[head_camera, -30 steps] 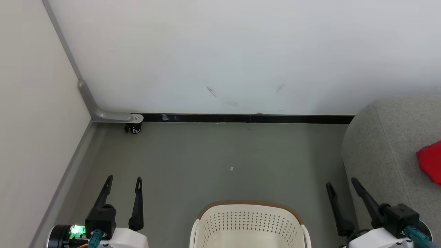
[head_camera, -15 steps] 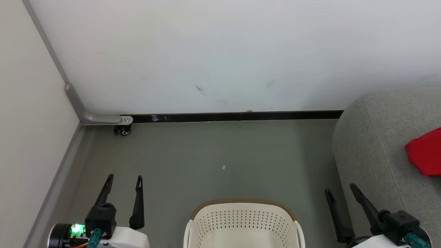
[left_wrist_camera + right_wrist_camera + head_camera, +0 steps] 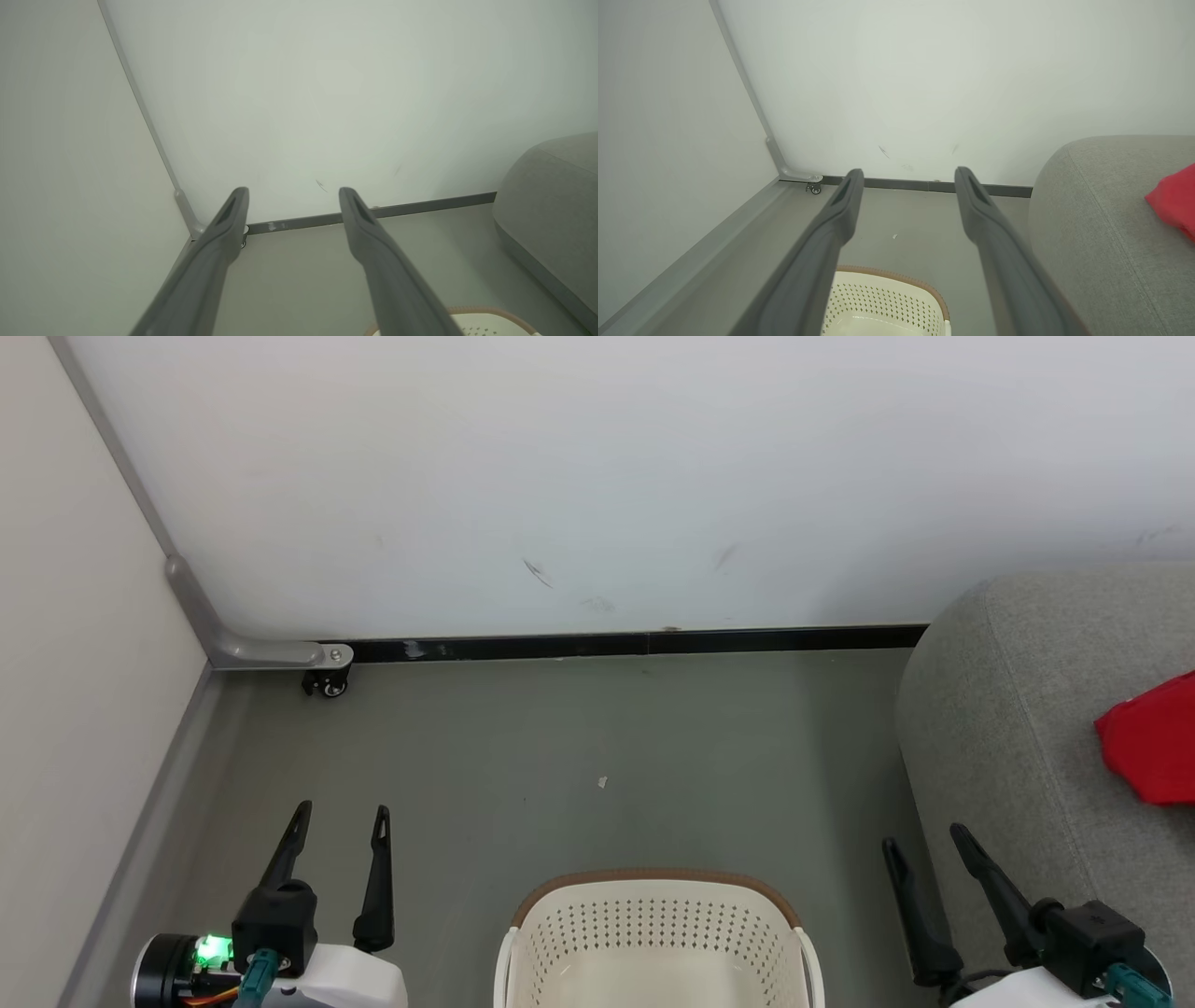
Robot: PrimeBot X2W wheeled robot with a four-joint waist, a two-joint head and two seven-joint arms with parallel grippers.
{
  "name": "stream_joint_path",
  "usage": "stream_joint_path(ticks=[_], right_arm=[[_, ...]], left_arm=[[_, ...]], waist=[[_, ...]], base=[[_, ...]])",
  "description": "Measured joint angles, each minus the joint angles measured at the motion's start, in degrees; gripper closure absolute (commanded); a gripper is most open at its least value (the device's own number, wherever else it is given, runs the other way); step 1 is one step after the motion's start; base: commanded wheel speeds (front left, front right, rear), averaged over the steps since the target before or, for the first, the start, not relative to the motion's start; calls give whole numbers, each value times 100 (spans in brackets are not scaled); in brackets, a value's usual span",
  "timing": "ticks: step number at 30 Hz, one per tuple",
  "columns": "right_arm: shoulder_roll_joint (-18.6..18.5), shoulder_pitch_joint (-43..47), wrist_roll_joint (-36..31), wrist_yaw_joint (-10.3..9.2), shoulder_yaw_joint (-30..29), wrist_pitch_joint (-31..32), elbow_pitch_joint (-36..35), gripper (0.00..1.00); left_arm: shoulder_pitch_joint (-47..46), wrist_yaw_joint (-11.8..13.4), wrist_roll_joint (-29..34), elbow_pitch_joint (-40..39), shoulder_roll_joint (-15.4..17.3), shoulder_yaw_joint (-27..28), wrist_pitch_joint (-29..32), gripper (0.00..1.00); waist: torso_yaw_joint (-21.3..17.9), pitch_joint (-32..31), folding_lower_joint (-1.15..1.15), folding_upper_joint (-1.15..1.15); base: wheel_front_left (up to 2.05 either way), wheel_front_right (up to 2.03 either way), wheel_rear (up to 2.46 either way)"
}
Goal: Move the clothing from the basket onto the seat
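A red piece of clothing (image 3: 1153, 747) lies on the grey sofa (image 3: 1008, 728), well apart from the basket (image 3: 658, 933). The basket sits on the floor (image 3: 607, 737) near the sofa, between the two grippers. The part of its inside that I can see looks bare.

The left gripper (image 3: 342, 809) and the right gripper (image 3: 922, 837) hang with fingers wide apart, holding nothing.

I think the robot should look lower into the basket first. If red cloth is left, it should go straight down, pinch a thick fold and lift it clear of the brown rim (image 3: 658, 875).

Since a second ago the whole head view has slid a bit, so the camera turned. The things stayed put, and the fingers stayed wide.
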Motion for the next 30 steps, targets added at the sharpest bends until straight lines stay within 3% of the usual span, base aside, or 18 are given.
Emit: stream_joint_path(ticks=[19,20,30], right_arm=[[0,-1,7,0,64,0,-16,0],[0,-1,7,0,64,0,-15,100],[66,211,112,-9,167,22,261,100]], left_arm=[[-52,-105,52,189,-69,-104,0,0],[-52,-105,52,194,-75,-104,0,100],[299,-152,-48,463,-231,-147,27,100]], waist=[[61,-12,0,0],[65,-17,0,0],[61,-14,0,0]], base=[[0,0,0],[0,0,0],[0,0,0]])
